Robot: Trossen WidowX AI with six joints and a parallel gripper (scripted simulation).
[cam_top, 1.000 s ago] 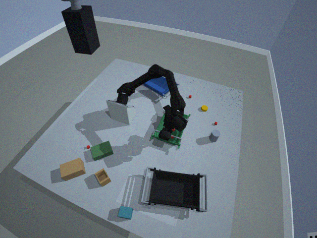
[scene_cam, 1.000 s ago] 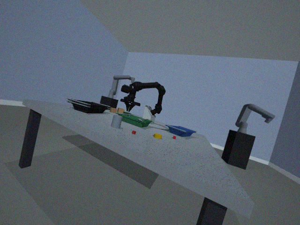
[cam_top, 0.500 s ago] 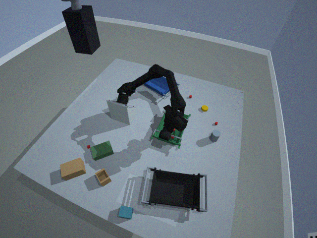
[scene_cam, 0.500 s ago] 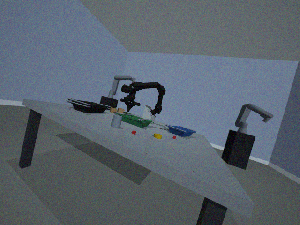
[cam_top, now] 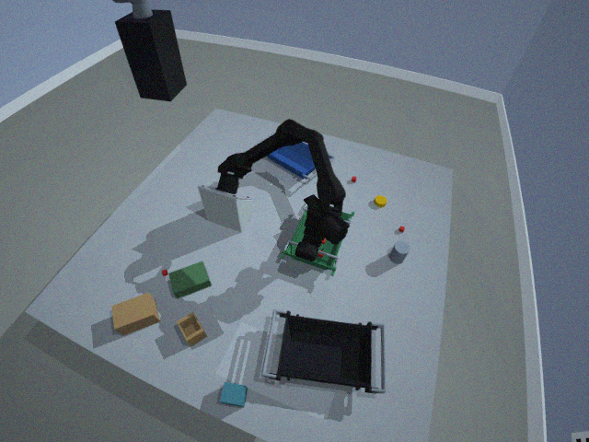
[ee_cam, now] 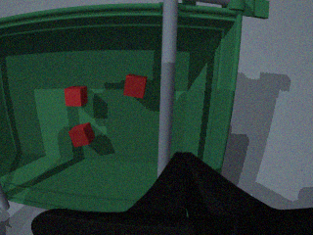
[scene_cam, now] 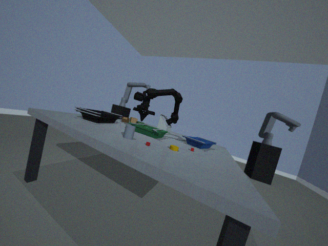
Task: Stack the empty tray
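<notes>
I have the gripper [cam_top: 309,238] [scene_cam: 143,119] [ee_cam: 182,160] over one end of the green tray [cam_top: 311,263] [scene_cam: 148,130] [ee_cam: 227,98], with its fingers shut together and nothing between them. The near bar [cam_top: 328,255] [scene_cam: 136,123] [ee_cam: 168,88] goes across the top of that tray, and my fingertips look just beside it. From here I can't tell if they touch.

I think the job now is to get the bars right. I should use the shut tips like one blunt finger, push gently on the side of a bar, and let it swing round until it sits down. Pushing down hard could tip the tray. I'd lift well up before going to the far end, since I can't see well whether the other bar is in yet.

Inside the green tray are three red blocks [cam_top: 323,240] [ee_cam: 135,86], low down on its floor and apart from each other. The blue tray [cam_top: 285,167] [scene_cam: 198,143] is past the far end, and I take it for the one to stack. I see nothing in it. The big black tray [cam_top: 328,380] [scene_cam: 98,116] looks empty too, but seems too large. The little tan box [cam_top: 192,338] [scene_cam: 125,119] is open on top.
</notes>
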